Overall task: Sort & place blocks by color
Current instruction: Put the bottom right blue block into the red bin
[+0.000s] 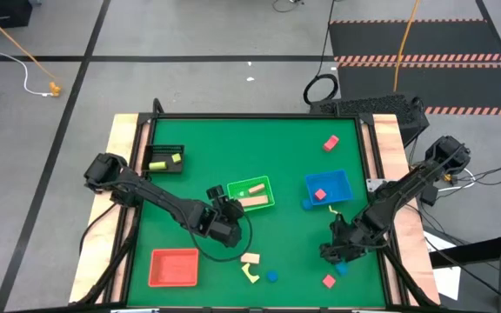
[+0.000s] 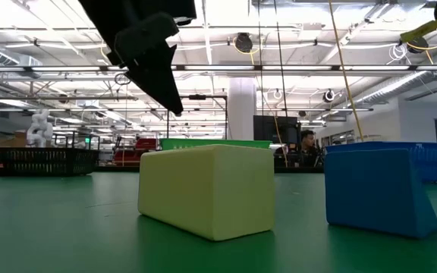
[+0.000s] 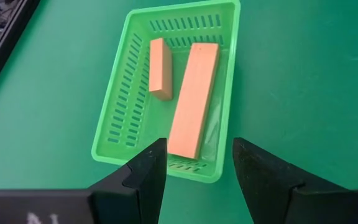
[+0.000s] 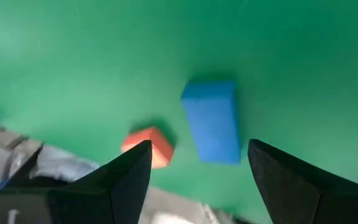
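Note:
My left gripper [image 1: 227, 217] [image 3: 197, 163] is open just near-left of the green tray [image 1: 250, 193]. Two cream bars, a long one [image 3: 194, 99] and a short one [image 3: 160, 68], lie flat in that tray [image 3: 120, 93], and the long bar's near end shows between my fingers. My right gripper [image 1: 342, 248] [image 4: 197, 168] is open above a loose blue block [image 4: 211, 121] and a red block [image 4: 149, 146] near the table's near right corner. A cream piece, a yellow arch [image 1: 250, 275] and a blue block [image 1: 272, 276] lie loose on the mat.
A black tray [image 1: 165, 159] holds yellow-green blocks, the blue tray [image 1: 342, 178] holds a red block [image 1: 320, 194], and the red tray [image 1: 174, 267] sits near left. A red block [image 1: 330, 143] and a blue block [image 1: 305, 205] lie loose. The low view shows a cream block [image 2: 207, 189] and a blue one [image 2: 378, 189] close up.

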